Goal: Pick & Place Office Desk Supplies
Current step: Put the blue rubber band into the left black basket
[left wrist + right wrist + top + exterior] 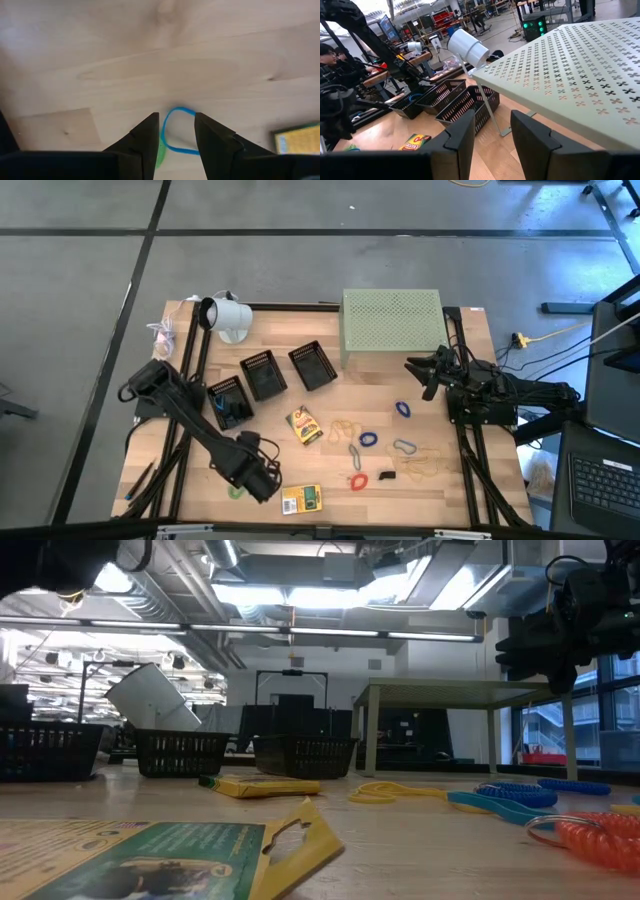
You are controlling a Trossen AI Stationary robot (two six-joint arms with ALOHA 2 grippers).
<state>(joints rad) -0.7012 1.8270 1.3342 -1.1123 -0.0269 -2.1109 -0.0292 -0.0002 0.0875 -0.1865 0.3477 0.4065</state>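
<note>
We see the left claw (pixel 262 480) low over the near left part of the desk (pixel 400 490), its fingers apart and straddling a blue rubber band (pixel 178 131) that lies flat on the wood beside a green rubber band (pixel 160 150). We judge it is set there to close on the blue band, with nothing gripped yet. The right claw (pixel 428 376) waits raised by the pale green perforated stand (pixel 391 320), fingers apart and empty, clear of the work. The other supplies lie loose between the arms: a yellow packet (pixel 304 425) mid-desk, another (pixel 301 499) at the near edge, coloured bands and clips (pixel 403 447) to their right. Three black baskets (pixel 263 374) sit in a row behind, presumably as destinations. From above, the left arm covers both bands almost entirely, and we can make out something blue in the leftmost basket.
</note>
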